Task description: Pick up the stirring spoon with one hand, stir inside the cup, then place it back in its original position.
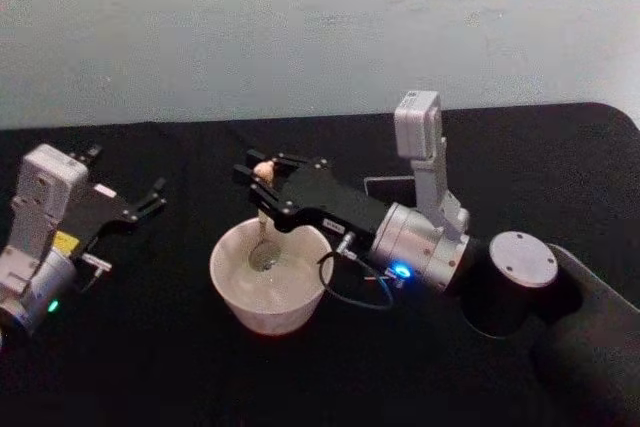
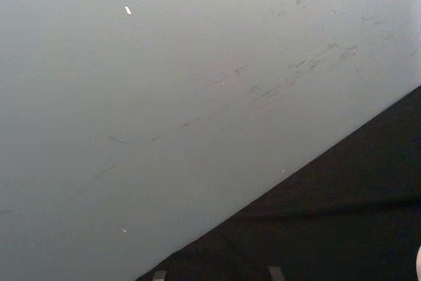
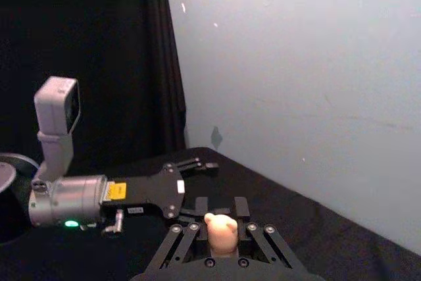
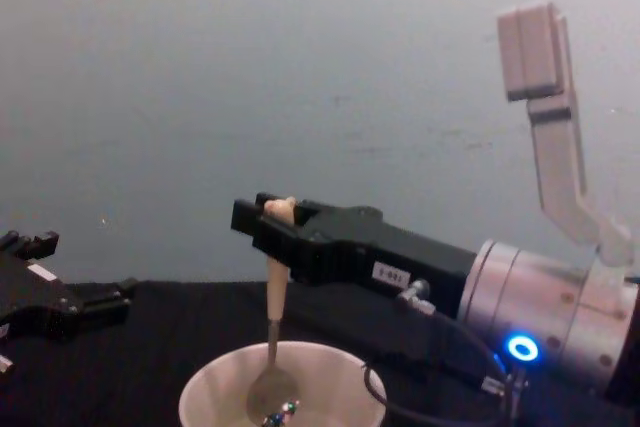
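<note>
One stirring spoon (image 4: 273, 299) is held upright, clamped at its bear-topped handle by the right gripper (image 4: 277, 215), so its bowl dips inside the cup (image 4: 205, 387); at the cup's nine o'clock, the left gripper (image 1: 150, 199) is parked, fingers apart.

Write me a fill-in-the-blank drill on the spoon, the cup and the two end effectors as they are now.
1. The right end effector is shut on the handle of the ___.
2. The spoon's metal bowl is down inside the ___.
3. The spoon's handle stands nearly ___.
4. The left end effector, holding nothing, is on the cup's ___ side.

Missing words: spoon; cup; upright; left.
</note>
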